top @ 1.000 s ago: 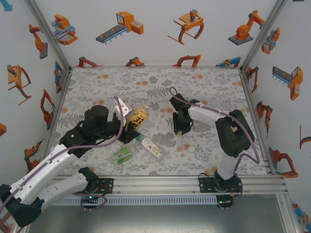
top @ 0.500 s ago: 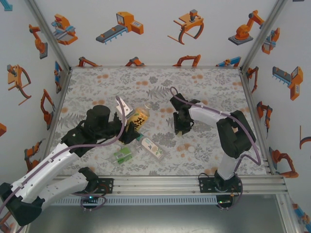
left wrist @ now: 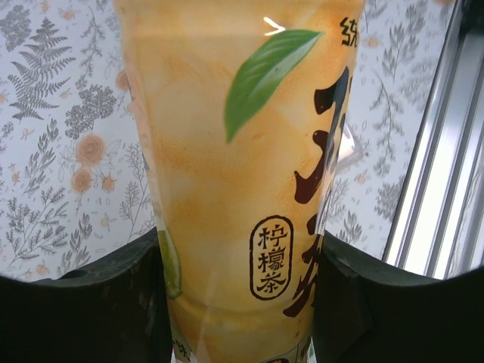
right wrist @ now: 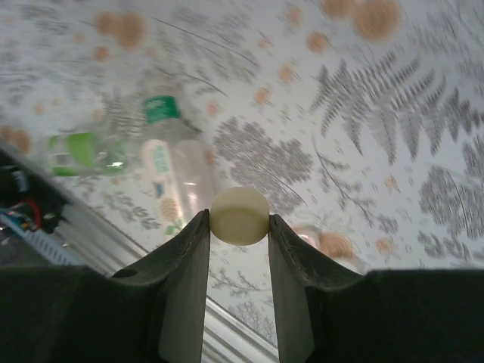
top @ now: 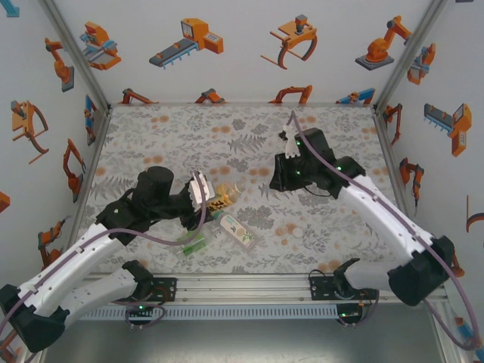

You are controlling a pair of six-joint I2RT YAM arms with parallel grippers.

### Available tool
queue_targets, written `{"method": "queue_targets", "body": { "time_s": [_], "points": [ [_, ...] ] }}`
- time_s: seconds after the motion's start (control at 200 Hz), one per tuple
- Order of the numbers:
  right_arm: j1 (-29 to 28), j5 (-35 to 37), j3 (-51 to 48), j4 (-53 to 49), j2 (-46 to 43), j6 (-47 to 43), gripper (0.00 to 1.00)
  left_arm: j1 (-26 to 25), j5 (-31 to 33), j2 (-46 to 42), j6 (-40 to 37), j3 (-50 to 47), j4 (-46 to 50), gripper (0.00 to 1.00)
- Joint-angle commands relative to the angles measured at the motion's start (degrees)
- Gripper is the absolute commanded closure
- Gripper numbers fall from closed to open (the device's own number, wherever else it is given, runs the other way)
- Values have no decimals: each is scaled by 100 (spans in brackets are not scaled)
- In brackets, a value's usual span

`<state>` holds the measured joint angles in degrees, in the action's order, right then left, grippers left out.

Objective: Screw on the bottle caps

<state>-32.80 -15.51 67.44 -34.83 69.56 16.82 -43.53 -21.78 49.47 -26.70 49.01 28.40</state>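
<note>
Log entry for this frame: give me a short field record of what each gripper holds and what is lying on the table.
left gripper: shut on amber bottle
right gripper: shut on pale cap, pinched between both fingers
lying on table: white-labelled bottle, green-labelled bottle, both on their sides
loose: white cap, right of the bottles
stage: pale cap held apart from amber bottle, not yet screwed on

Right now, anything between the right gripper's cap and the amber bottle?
Nothing visible. The cap sits pinched in the right gripper; bare table separates it from the amber bottle in the left gripper.
</note>
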Motion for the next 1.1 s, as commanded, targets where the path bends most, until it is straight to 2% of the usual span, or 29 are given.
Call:
{"method": "queue_targets", "body": {
  "time_s": [0.0,0.17,0.416,0.741,1.097],
  "points": [
    [19,-1305,-313,923,-655,-612,100,-38,-222,78,-1050,312,546,100],
    [6,-2792,-204,1426,-1002,-1010,100,-42,-326,116,-1422,582,719,100],
    [-123,-3385,392,1457,-1059,-1218,100,-40,-1139,216,-1352,910,677,100],
    [-474,-3129,1157,373,-875,-1739,100,-38,-1126,292,-681,919,456,100],
    [-761,-2838,1188,167,-666,-1840,100,-38,-1110,150,-655,767,351,100]
  ]
}}
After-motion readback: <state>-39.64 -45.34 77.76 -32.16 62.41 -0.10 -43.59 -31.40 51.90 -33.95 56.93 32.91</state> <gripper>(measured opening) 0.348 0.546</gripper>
